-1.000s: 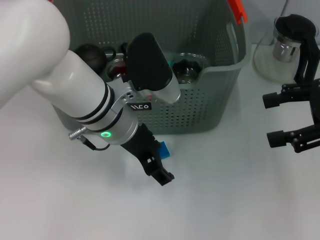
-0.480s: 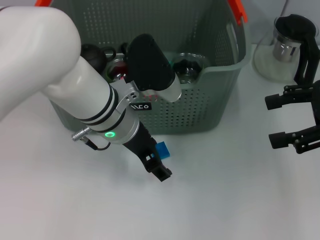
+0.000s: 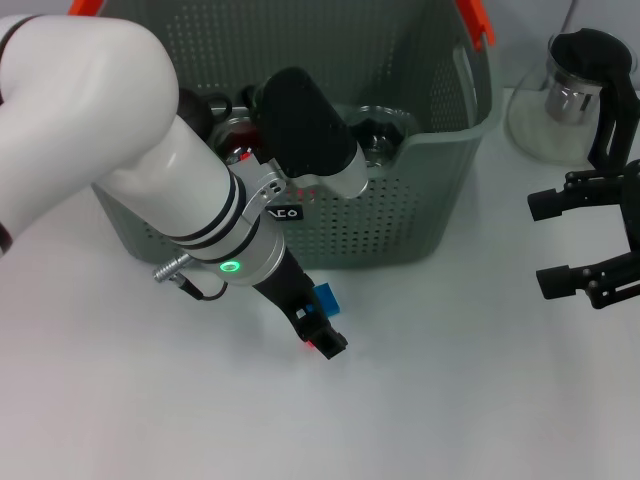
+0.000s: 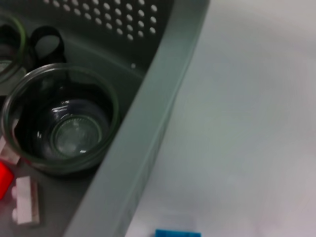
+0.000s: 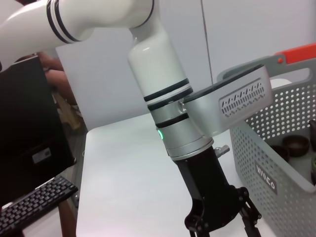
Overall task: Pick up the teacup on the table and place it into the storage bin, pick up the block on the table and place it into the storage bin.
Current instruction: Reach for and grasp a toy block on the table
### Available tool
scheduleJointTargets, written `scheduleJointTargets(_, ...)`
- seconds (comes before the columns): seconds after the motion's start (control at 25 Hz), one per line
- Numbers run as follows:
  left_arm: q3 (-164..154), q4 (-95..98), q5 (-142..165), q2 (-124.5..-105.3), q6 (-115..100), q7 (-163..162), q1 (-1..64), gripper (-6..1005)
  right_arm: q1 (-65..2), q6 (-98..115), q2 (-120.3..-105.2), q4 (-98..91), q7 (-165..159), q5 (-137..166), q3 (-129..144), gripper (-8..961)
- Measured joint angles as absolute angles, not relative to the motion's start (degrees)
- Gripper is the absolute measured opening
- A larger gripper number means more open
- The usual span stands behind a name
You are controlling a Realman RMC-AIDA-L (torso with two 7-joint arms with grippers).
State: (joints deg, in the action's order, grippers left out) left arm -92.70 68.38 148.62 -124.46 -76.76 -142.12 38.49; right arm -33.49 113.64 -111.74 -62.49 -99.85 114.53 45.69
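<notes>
Block [image 3: 326, 298]: small, blue, on the white table [image 3: 450, 400] just in front of the storage bin's near wall; a sliver of it also shows at the edge of the left wrist view [image 4: 177, 233], just outside the bin rim. Left gripper [image 3: 318, 325] is down at the block, black fingers pointing toward the table, the block just beside the finger nearer the bin; whether the fingers touch it cannot be told from the head view, and the left wrist view shows no fingers, but the jaws are wide open, not pinching it.

Teacup [image 4: 61, 118] [image 3: 385, 135]: clear glass, upright, inside the storage bin [image 3: 440, 150], close against the near wall; in the head view it is partly hidden behind the left wrist. Beside it in the bin: a pale pink brick [image 4: 25, 200], a red piece [image 4: 4, 174], dark rounded items [image 3: 190, 108] toward the bin's left side; what those are cannot be told.

Storage bin: grey-green, perforated, orange handle [image 3: 476, 22] at its far right corner, black label [image 3: 283, 213] on the near wall.

Right gripper [image 3: 585, 238]: hanging at the right edge of the head view, well apart from the bin, fingers spread, holding nothing; behind it a glass jug [image 3: 580, 85] with a black lid on the table.
</notes>
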Motion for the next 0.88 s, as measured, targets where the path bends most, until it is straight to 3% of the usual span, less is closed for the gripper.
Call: scheduleJointTargets(0.88, -93.0, 63.8, 149.9, -124.46, -73.3, -147.7, 39.5, 872, -33.1, 113.5, -111.78, -62.0, -99.3, 115.0, 45.8, 944)
